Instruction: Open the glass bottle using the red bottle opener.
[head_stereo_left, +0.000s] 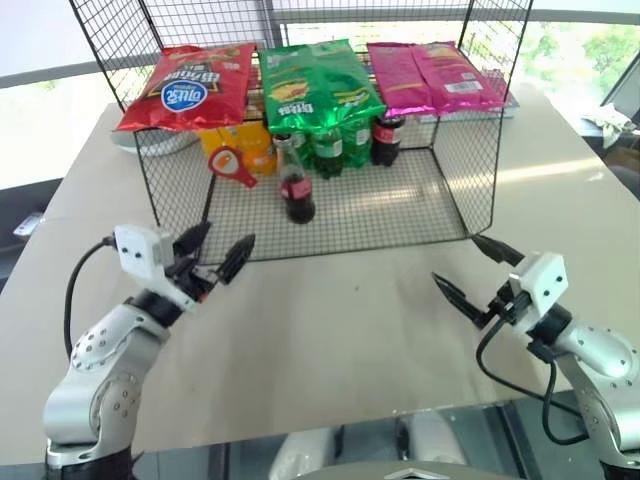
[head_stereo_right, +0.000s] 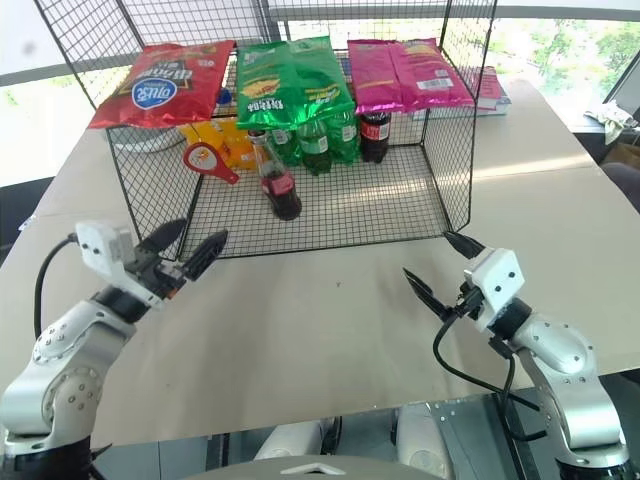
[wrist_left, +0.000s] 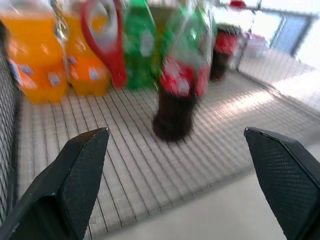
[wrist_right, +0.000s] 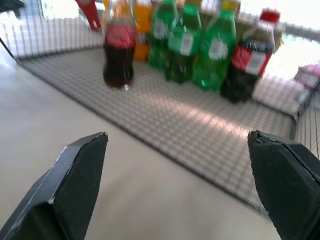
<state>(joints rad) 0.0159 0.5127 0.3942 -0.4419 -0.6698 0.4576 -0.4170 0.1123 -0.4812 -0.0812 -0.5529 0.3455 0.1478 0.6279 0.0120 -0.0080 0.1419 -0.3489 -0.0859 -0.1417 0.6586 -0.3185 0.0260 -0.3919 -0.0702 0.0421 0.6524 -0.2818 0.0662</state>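
Left eye view: approach step, left gripper (head_stereo_left: 221, 248) and right gripper (head_stereo_left: 473, 266) both wide, empty, short of wire rack (head_stereo_left: 452, 190); glass bottle (head_stereo_left: 295, 186) inside rack's front, red bottle opener (head_stereo_left: 231, 165) just behind-left; next, reach in.

You see the glass bottle (head_stereo_left: 296, 190), dark brown with a red label; at its ten o'clock, the red bottle opener (head_stereo_left: 230, 165), pale-centred. Behind stand orange bottles (head_stereo_left: 250, 148) and green bottles (head_stereo_left: 340, 145), under red, green and pink snack bags (head_stereo_left: 310, 85).
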